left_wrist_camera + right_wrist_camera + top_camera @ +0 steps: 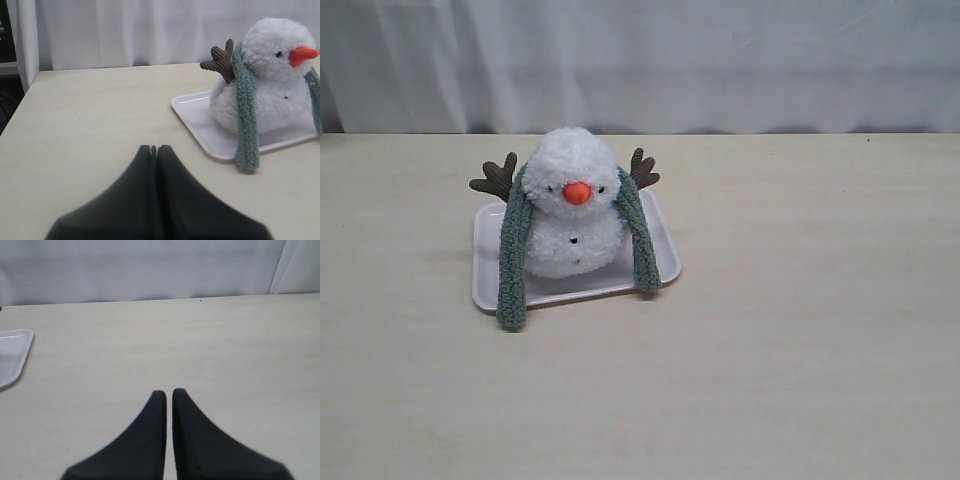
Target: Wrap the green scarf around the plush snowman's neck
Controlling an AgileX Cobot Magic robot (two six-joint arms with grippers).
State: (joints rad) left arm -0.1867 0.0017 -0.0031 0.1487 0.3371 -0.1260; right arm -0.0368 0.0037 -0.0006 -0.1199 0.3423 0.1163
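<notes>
Snowman: The snowman (pixel 575 205) sat upright on a white tray (pixel 665 262) near the far middle of the table (pixel 800 350). It faced the exterior camera, probably so both arms could reach it evenly.

Scarf: The scarf (pixel 513 260) ran behind the head at the neck (pixel 572 212) and came forward over both shoulders. Its two ends hung down the front, one on each side of the body, in front of the brown twig arms (pixel 496 178).

Scarf ends: The end on the left arm's side hung past the tray rim and touched the table. The other end stopped about at the tray's front edge. The ends were not crossed or tucked at the front.

Why it held: The fuzzy strip seemed to stay put by its own weight, resting in the crease under the head and balanced by the two hanging ends.

Left gripper: The left gripper (pixel 154 148) had its jaws pressed together and held nothing. It hung over bare table, well apart from the tray, with the snowman off to one side of its view.

Right gripper: The right gripper (pixel 168 392) was also closed and empty. It was over bare table with only a corner of the tray in its view.

Arms: Neither arm showed in the exterior view, so both looked parked clear of the toy.

Progress: The scarf was around the back and sides of the neck. By my reading, the wrap was either done as a simple drape or lacked only a crossing at the front.

Risk: A loose drape like this would likely slide off if one end were tugged.
</notes>
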